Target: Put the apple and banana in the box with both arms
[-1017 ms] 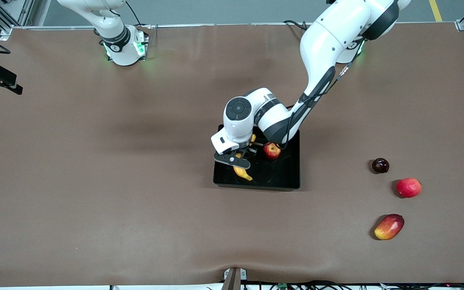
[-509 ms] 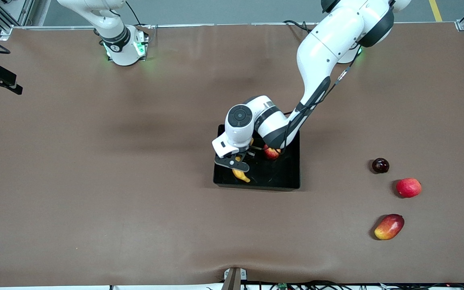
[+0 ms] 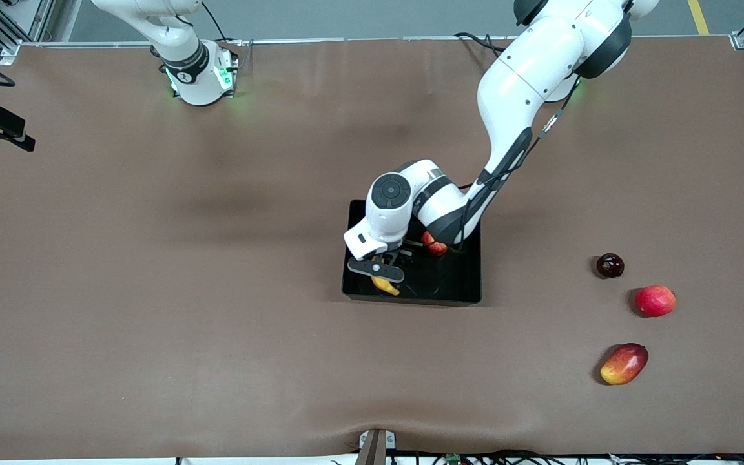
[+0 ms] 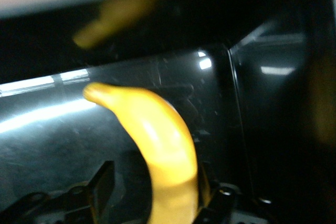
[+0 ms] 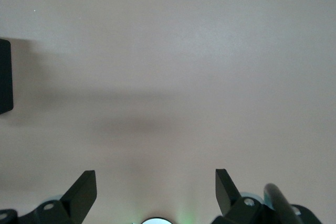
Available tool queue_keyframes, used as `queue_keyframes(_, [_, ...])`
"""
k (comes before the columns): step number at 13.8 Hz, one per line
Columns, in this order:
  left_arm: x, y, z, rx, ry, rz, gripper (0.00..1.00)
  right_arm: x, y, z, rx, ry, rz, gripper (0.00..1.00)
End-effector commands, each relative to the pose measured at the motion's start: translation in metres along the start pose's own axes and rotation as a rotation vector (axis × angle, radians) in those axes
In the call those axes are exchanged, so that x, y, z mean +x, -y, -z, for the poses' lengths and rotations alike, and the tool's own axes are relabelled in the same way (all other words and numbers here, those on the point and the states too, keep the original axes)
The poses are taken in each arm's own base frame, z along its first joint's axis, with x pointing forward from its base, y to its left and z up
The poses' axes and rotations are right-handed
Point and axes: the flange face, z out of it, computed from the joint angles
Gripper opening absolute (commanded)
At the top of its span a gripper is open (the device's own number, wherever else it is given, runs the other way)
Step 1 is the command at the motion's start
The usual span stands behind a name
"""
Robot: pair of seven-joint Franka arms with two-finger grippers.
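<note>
The black box (image 3: 464, 284) sits mid-table. The yellow banana (image 3: 386, 285) lies in it at the right arm's end, near the wall nearer the front camera. In the left wrist view the banana (image 4: 163, 140) lies on the box floor (image 4: 220, 103). My left gripper (image 3: 380, 271) is low in the box, open, its fingers (image 4: 104, 182) astride the banana with a gap on one side. The apple (image 3: 435, 246) rests in the box, partly hidden under the left arm. My right gripper (image 5: 156, 192) is open and empty over bare table; its fingers show at the far left edge of the front view.
Three loose fruits lie toward the left arm's end: a dark round fruit (image 3: 609, 265), an evenly red fruit (image 3: 655, 301) and an oblong red-yellow fruit (image 3: 624, 363) nearest the front camera. The right arm's base (image 3: 199, 77) stands at the table's back edge.
My left gripper has sunk lower in the box and shifted toward the wall nearer the front camera, the banana with it. The apple and right arm have not moved.
</note>
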Motion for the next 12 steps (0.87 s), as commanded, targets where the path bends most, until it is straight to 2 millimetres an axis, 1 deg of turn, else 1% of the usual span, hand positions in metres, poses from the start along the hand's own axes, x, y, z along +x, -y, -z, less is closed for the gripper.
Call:
queue_keyframes(1, [0.017, 0.02, 0.084, 0.082, -0.01, 0.045, 1.0, -0.003, -0.004, 0.001, 0.007, 0.003, -0.002, 1.0])
queue_keyframes(2, [0.027, 0.052, 0.119, 0.133, 0.013, 0.088, 1.0, -0.003, -0.005, 0.001, 0.009, 0.002, -0.003, 1.0])
queue_keyframes(3, [0.038, 0.085, 0.15, 0.149, 0.015, 0.123, 1.0, -0.004, -0.006, 0.001, 0.009, 0.001, -0.004, 1.0])
queue_keyframes(4, [0.041, 0.099, 0.183, 0.131, 0.009, 0.145, 1.0, -0.004, -0.007, 0.001, 0.009, 0.001, -0.006, 1.0])
queue_keyframes(5, [0.041, 0.117, 0.209, 0.141, 0.02, 0.18, 1.0, -0.004, -0.006, 0.001, 0.011, 0.003, -0.004, 1.0])
queue_keyframes(6, [0.042, 0.14, 0.228, 0.169, 0.034, 0.212, 1.0, -0.003, -0.005, 0.0, 0.011, 0.004, -0.003, 1.0])
queue_keyframes(7, [0.046, 0.17, 0.249, 0.184, 0.024, 0.254, 1.0, -0.003, -0.005, -0.001, 0.011, 0.006, -0.004, 1.0])
queue_keyframes(8, [0.046, 0.199, 0.265, 0.198, 0.034, 0.292, 1.0, -0.003, -0.005, -0.001, 0.011, 0.006, -0.004, 1.0])
queue_keyframes(9, [0.041, 0.216, 0.281, 0.216, 0.06, 0.312, 1.0, -0.003, -0.006, -0.001, 0.011, 0.009, -0.006, 1.0])
queue_keyframes(10, [0.035, 0.226, 0.296, 0.238, 0.081, 0.326, 1.0, -0.003, -0.006, -0.001, 0.011, 0.009, -0.006, 1.0])
queue_keyframes(11, [0.031, 0.246, 0.314, 0.251, 0.083, 0.358, 1.0, -0.003, -0.006, -0.001, 0.011, 0.009, -0.006, 1.0])
queue_keyframes(12, [0.028, 0.268, 0.327, 0.252, 0.091, 0.368, 1.0, -0.003, -0.006, -0.001, 0.011, 0.009, -0.006, 1.0])
